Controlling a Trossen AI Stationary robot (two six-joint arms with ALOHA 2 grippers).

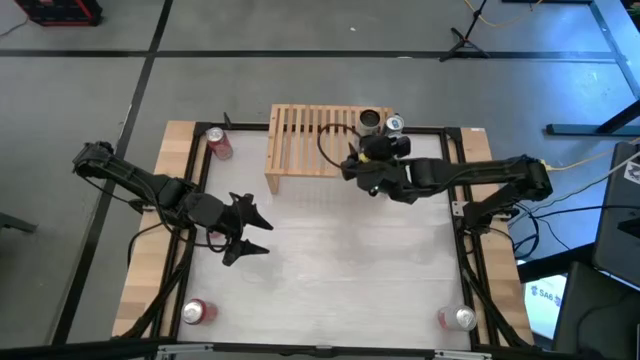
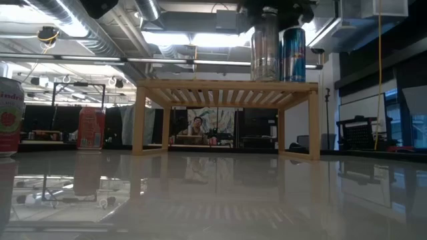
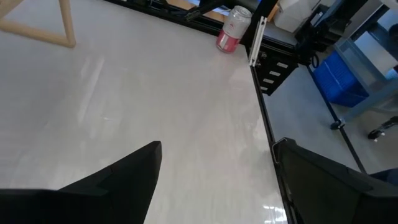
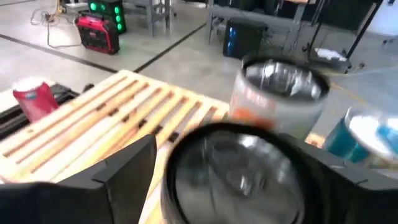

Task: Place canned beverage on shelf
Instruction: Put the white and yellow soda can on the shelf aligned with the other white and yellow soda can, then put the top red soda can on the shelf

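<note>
The light-wood shelf (image 1: 310, 140) stands at the table's far middle. A silver can (image 1: 372, 121) and a blue can (image 1: 393, 124) stand upright on the right end of its slatted top. My right gripper (image 1: 362, 150) is over the shelf's near right part, shut on another silver can (image 4: 233, 171), which the high view hides under the gripper. In the low view a silver can (image 2: 265, 47) and the blue can (image 2: 293, 53) show on the shelf top under the gripper. My left gripper (image 1: 245, 232) is open and empty over the table's left middle. My right gripper holds the silver can by its two opposite sides near the top rim (image 4: 174, 186), one finger (image 4: 127, 171) on each side. The fingers slant down from the table's right. The can is upright, top up. Whether its bottom rests on the slats, I cannot tell.
A pink can (image 1: 218, 143) stands at the far left beside the shelf, a red can (image 1: 195, 312) at the near left corner, and another can (image 1: 457, 319) at the near right corner. The shelf's left slats (image 4: 93, 124) are bare. Black rails frame the table.
</note>
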